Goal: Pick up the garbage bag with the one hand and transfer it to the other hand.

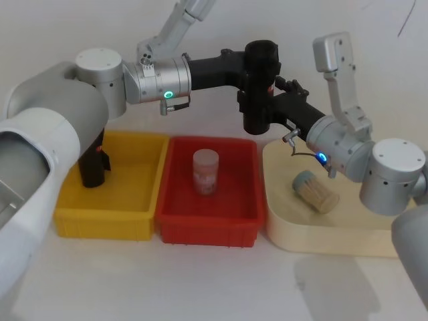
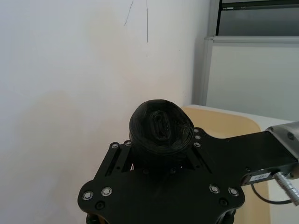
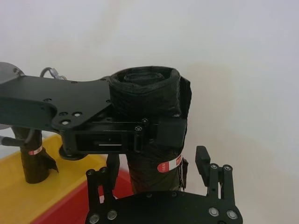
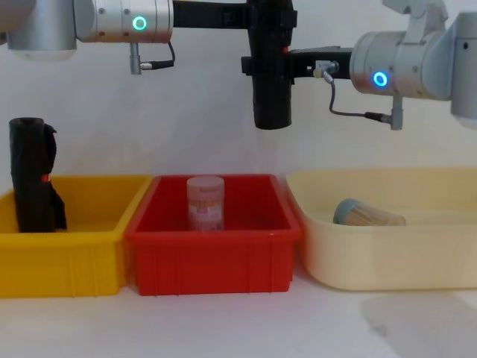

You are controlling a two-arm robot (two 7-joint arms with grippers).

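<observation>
The left gripper (image 1: 249,67) fingers clamp the upright garbage bag (image 1: 260,87). The right gripper (image 1: 277,100) fingers straddle it lower, apart. The roll looks light, soft and compressible; grip mid-length.

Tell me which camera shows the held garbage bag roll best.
The chest view: the garbage bag hangs upright above the red bin, seen side-on between the left pincer and right pincer. The head view foreshortens it; the left wrist view shows mostly its rolled end.

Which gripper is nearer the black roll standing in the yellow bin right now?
Left. The left gripper holds the garbage bag above the red bin, beside the yellow bin holding the other roll; the right gripper is farther right.
</observation>
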